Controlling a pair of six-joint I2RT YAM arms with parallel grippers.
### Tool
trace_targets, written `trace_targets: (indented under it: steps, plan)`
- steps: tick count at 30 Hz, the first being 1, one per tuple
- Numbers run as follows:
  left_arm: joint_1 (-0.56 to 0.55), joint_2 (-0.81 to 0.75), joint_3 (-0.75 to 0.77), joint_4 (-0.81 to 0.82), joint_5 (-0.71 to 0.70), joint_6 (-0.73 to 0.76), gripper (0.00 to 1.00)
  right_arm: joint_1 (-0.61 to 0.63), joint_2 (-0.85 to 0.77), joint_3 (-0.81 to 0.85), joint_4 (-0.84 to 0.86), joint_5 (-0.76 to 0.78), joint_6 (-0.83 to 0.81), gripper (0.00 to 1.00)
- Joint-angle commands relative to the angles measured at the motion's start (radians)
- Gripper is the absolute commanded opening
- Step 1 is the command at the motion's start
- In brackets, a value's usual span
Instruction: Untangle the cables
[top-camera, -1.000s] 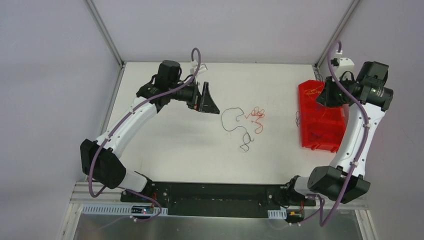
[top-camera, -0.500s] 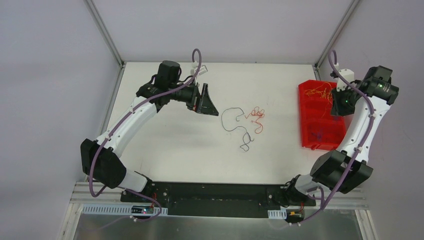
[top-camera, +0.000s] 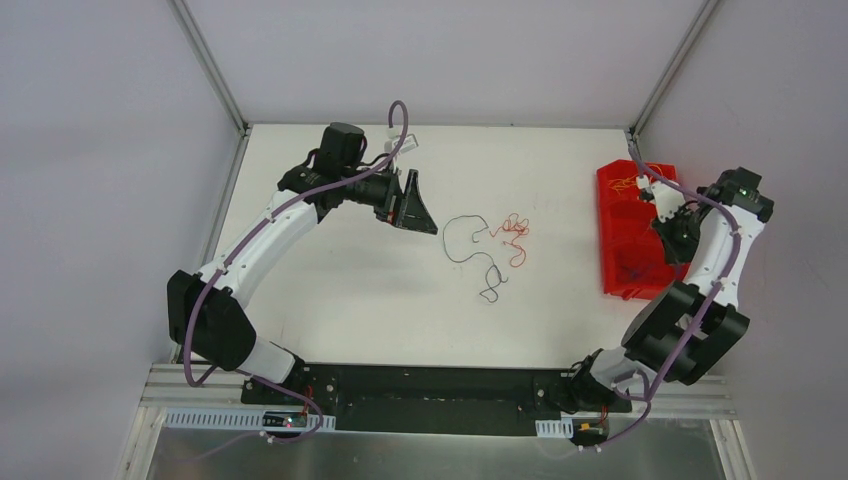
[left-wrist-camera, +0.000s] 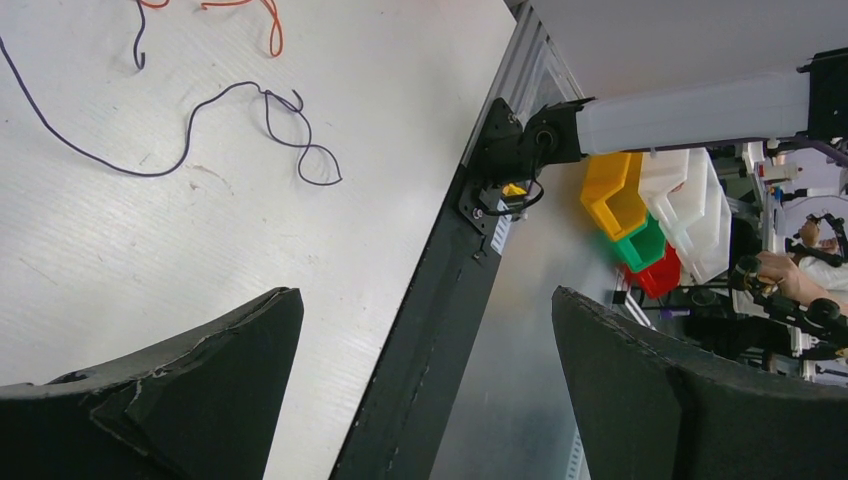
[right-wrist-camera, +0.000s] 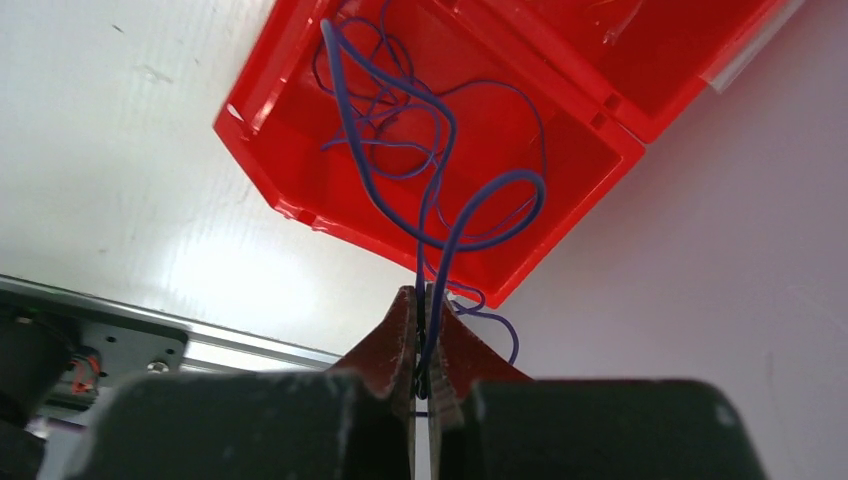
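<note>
Purple cable (right-wrist-camera: 347, 100) pinched in right end effector (right-wrist-camera: 422, 300), seen only wrist-side, over red bin (right-wrist-camera: 500, 60) at bench (top-camera: 350, 280) edge, 3 o'clock; left end effector (left-wrist-camera: 425, 300) wide.

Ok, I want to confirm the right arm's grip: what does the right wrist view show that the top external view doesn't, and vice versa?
Only the right wrist: the right gripper shut on a blue-purple cable whose loops run into the red bin. Only the top external: the open left gripper above the table, the black cable and red cable lying mid-table, an orange-yellow cable in the bin's far end. Both: the red bin and white table.
</note>
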Motion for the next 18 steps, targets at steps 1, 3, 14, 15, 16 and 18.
trace_targets:
  steps: [1,3,14,15,16,18]
  plan:
    - [0.012,-0.006,0.017,-0.03,0.013,0.047,1.0,0.008,0.031,-0.016,0.048,0.078,-0.136,0.0]
    - [0.012,-0.006,0.016,-0.036,0.011,0.056,1.0,0.026,0.052,-0.02,0.066,0.112,-0.136,0.0]
    - [0.02,-0.023,0.0,-0.067,0.003,0.108,1.0,0.129,0.074,-0.14,0.165,0.362,-0.264,0.03]
    - [0.02,-0.024,0.0,-0.069,0.004,0.11,1.0,0.133,0.072,-0.154,0.182,0.379,-0.281,0.04]
    - [0.02,-0.023,0.001,-0.068,0.004,0.112,1.0,0.137,0.068,-0.17,0.196,0.393,-0.301,0.04]
    - [0.02,-0.023,0.003,-0.071,0.002,0.114,1.0,0.144,0.055,-0.201,0.222,0.415,-0.341,0.07]
